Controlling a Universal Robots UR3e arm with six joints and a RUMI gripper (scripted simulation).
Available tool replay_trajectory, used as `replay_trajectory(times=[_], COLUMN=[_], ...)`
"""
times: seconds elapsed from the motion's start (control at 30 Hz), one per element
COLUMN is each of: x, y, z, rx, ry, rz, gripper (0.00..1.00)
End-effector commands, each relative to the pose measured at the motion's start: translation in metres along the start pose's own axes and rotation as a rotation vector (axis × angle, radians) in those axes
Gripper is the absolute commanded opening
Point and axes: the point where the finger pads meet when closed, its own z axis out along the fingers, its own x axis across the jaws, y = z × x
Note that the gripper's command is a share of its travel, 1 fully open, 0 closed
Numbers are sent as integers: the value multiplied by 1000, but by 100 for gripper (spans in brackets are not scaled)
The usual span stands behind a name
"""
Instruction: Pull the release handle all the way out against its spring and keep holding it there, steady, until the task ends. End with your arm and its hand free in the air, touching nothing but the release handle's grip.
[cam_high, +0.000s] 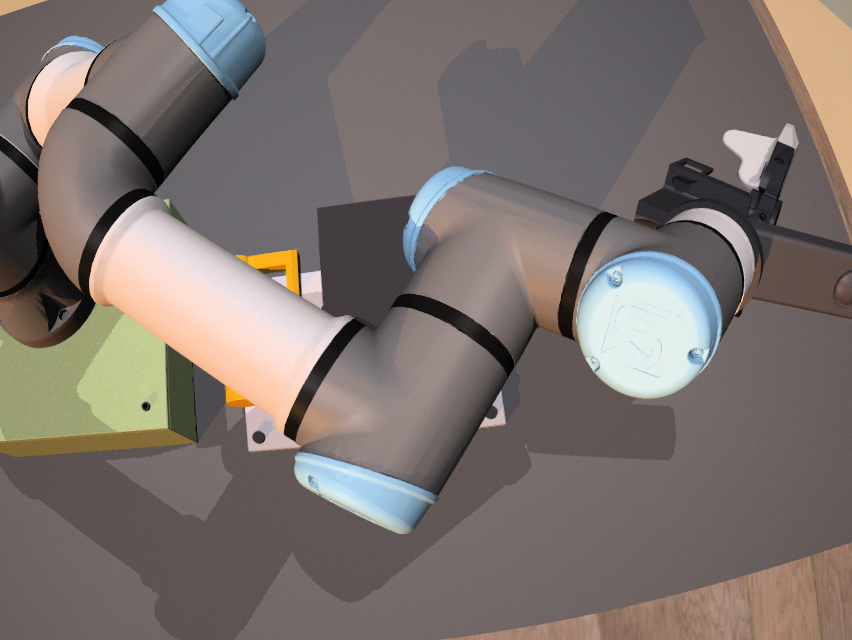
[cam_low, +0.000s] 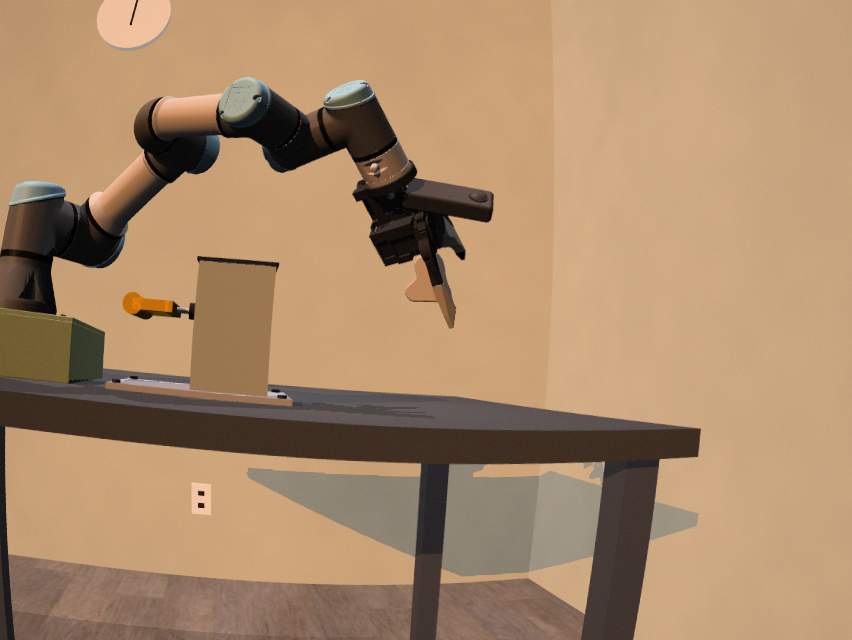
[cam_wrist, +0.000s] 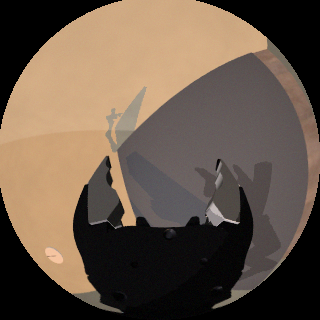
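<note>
handle (cam_low: 148, 304) left of housing (cam_low: 232, 327) | claw (cam_low: 432, 292) high, far right

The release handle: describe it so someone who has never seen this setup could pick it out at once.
Start at the dark table and find the tall tan box standing on a pale base plate near the robot's green mount. The release handle sticks out sideways on a thin dark rod from the box face toward that mount. It is the only bright orange part; the gripper hangs open, far off.
</note>
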Motion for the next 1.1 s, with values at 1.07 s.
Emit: replay_trajectory(times=[1.07], x=[1], y=[-1], z=[-8], rx=[5], ry=[17], rz=[-43], gripper=[100])
